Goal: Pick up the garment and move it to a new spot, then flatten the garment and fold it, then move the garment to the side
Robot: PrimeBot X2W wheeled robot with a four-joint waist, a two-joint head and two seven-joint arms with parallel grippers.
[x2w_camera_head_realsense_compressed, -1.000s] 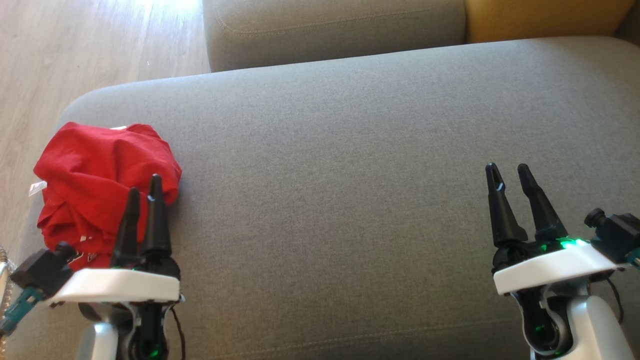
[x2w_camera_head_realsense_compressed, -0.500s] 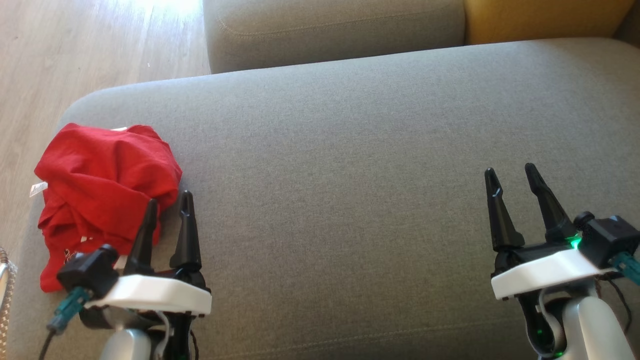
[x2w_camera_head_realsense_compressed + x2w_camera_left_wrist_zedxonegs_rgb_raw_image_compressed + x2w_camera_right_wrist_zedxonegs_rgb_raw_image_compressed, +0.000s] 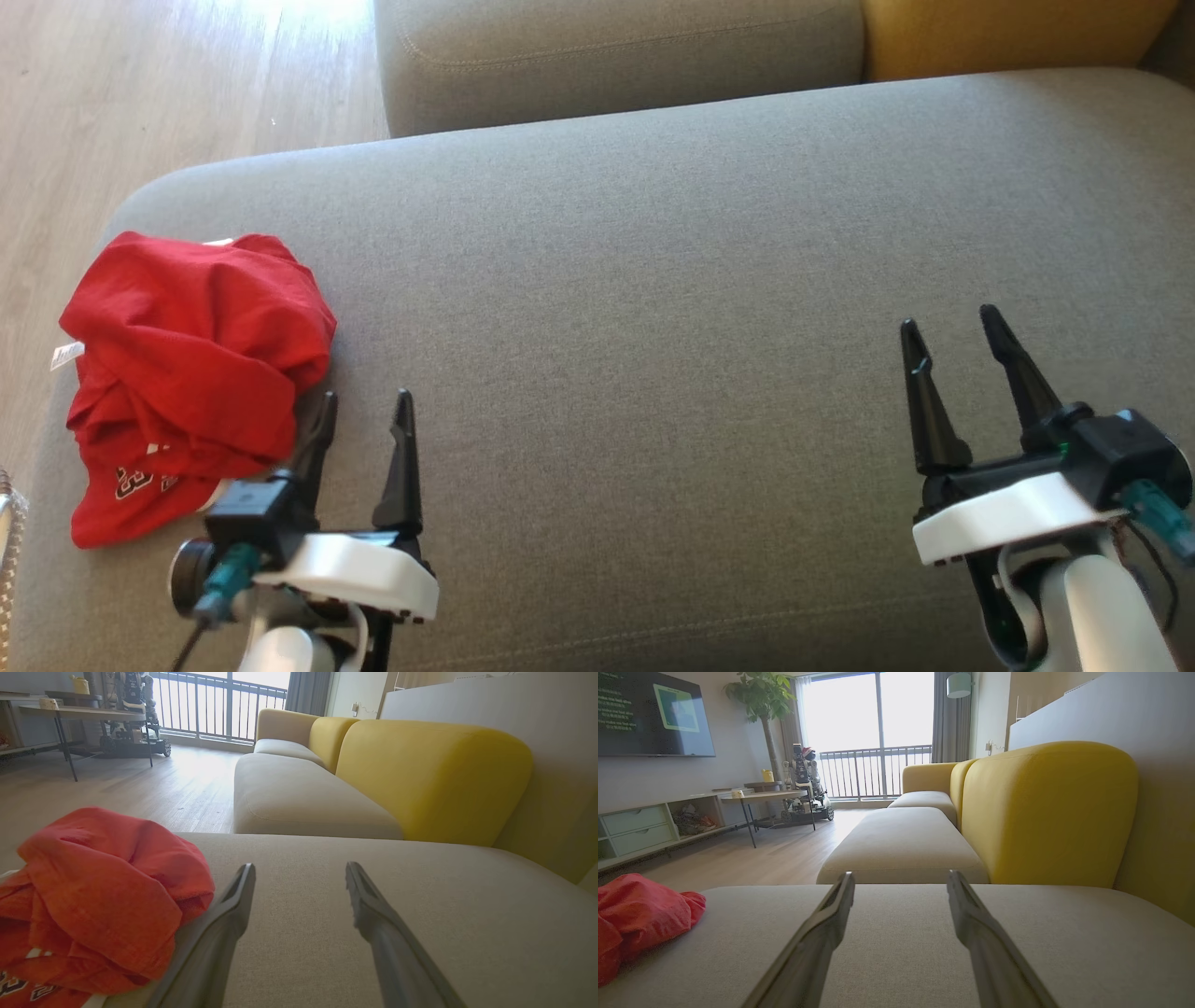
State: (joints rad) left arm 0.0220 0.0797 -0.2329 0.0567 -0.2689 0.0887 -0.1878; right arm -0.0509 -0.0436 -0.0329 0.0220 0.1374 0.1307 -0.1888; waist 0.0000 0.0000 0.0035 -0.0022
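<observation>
The garment (image 3: pixel 187 373) lies as a crumpled red heap at the left end of the grey sofa seat (image 3: pixel 653 280), with a small white tag (image 3: pixel 67 353) on its left edge. At its near end a red layer with a small "23" print (image 3: pixel 131 482) and a white edge shows; I cannot tell whether that is a separate piece. My left gripper (image 3: pixel 366 397) stands open just right of the heap, its left finger close to the cloth, nothing between the fingers. In the left wrist view the garment (image 3: pixel 103 891) sits left of the open left gripper (image 3: pixel 300 865). My right gripper (image 3: pixel 948 317) is open and empty at the lower right, far from the garment (image 3: pixel 640 910); its own view shows the right gripper (image 3: pixel 901 873) over bare seat.
The seat's rounded left edge drops to a wooden floor (image 3: pixel 140 84). A second grey seat cushion (image 3: pixel 616 47) lies beyond, with a yellow back cushion (image 3: pixel 1008 33) at the top right. Far across the room stand a side table (image 3: pixel 761 798) and a TV (image 3: pixel 649 714).
My left gripper has drawn back and to the right, from over the garment to beside it, turning at the wrist so its fingers show apart. The right gripper turned slightly.
</observation>
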